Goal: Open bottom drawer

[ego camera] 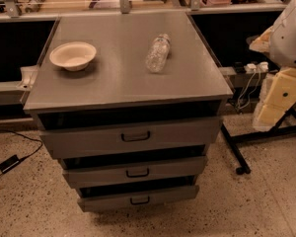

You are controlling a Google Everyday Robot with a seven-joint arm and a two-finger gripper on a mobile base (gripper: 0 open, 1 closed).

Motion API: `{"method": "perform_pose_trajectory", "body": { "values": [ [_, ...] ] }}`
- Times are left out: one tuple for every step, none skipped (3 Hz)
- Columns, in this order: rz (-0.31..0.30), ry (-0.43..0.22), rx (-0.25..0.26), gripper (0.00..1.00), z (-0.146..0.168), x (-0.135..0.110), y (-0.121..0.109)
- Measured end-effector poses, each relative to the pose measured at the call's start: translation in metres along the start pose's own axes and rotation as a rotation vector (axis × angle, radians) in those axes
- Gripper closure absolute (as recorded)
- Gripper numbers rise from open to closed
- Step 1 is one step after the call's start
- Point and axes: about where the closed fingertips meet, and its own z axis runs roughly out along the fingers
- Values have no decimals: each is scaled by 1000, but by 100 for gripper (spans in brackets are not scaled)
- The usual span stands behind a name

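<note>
At the cabinet's (118, 78) foot, lowest of three grey drawers (136, 173), sits the bottom drawer (139, 199). One bowl (72, 55) and one plastic bottle (158, 53) rest on top. The gripper (266, 115) hangs far right, well apart; its state cannot be told.

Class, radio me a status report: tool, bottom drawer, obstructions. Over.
Tool at right edge, apart from cabinet. Bottom drawer untouched, handle free. Bowl and bottle on top, not in way.

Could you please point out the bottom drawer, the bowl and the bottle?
Bottom drawer (139, 200): camera view, handle at its front's centre.
Bowl (73, 56): camera view, its inside.
Bottle (158, 53): camera view, middle of its body.
End effector: not visible in the camera view.
</note>
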Motion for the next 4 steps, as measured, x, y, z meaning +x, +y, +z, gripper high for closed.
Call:
{"method": "perform_pose_trajectory", "body": {
  "values": [
    [0, 0, 0, 0, 0, 0, 0],
    [-16, -52, -16, 0, 30, 3, 3],
    [-51, -156, -55, 0, 96, 6, 32],
    [-73, -228, -192, 0, 203, 13, 87]
  ]
}}
